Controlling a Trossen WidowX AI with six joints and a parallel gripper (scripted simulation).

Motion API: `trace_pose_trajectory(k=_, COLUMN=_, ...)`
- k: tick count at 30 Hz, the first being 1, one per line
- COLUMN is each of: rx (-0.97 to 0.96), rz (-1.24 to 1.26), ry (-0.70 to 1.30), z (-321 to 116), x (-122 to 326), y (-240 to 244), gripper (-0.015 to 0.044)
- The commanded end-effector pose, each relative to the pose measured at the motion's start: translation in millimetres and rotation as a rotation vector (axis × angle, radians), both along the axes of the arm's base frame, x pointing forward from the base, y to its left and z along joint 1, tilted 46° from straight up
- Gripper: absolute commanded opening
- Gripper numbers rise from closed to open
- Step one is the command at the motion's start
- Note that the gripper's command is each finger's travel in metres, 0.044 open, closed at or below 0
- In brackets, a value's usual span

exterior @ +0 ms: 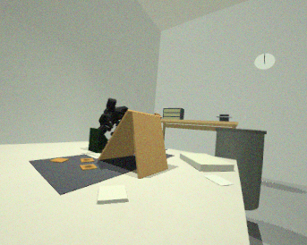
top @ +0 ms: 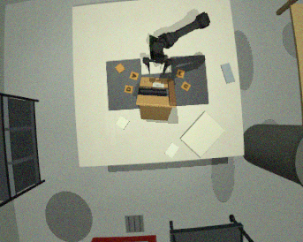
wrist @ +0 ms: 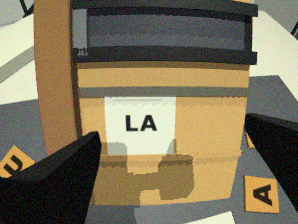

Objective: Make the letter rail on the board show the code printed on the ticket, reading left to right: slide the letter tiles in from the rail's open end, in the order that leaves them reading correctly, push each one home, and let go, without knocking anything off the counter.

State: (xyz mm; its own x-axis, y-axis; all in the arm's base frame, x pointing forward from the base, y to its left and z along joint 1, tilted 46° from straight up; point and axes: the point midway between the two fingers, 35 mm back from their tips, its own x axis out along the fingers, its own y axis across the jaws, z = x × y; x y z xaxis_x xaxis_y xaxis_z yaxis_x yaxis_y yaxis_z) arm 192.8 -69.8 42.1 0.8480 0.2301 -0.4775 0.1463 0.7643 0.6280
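The slanted wooden board (top: 155, 101) (exterior: 118, 139) (wrist: 212, 120) carries the dark letter rail (wrist: 165, 54), which shows no tiles; a grey block fills its left end in the wrist view. The ticket (top: 158, 85) (wrist: 140, 125) below it reads LA. An A tile (top: 133, 75) (wrist: 262, 194), a D tile (top: 128, 89) and a tile with no readable letter (top: 119, 68) lie left of the board in the top view. A U tile (top: 185, 86) (wrist: 11, 162) and another tile (top: 180, 73) lie right. My gripper (top: 157, 71) (wrist: 174, 129) is open and empty, over the board's ticket side.
A brown side wall (top: 172, 93) (wrist: 54, 75) flanks the board. The dark mat (top: 116, 102) (exterior: 57, 179) lies beneath. A small white block (top: 122, 123) (exterior: 112, 194), a white card (top: 171, 150) (exterior: 218, 180), a large white slab (top: 203, 133) (exterior: 205, 162) and a blue-grey block (top: 227, 72) lie beyond it.
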Motion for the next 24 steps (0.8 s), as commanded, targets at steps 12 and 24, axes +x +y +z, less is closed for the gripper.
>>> trace_pose_trajectory(k=12, rx=0.035, rz=0.037, ry=-0.017, z=-4.3, x=-2.5, y=13.3, gripper=0.0440)
trace_pose_trajectory(k=24, rx=-0.354, rz=0.358, ry=-0.039, z=37.2, x=24.0, y=-37.3, gripper=0.0440)
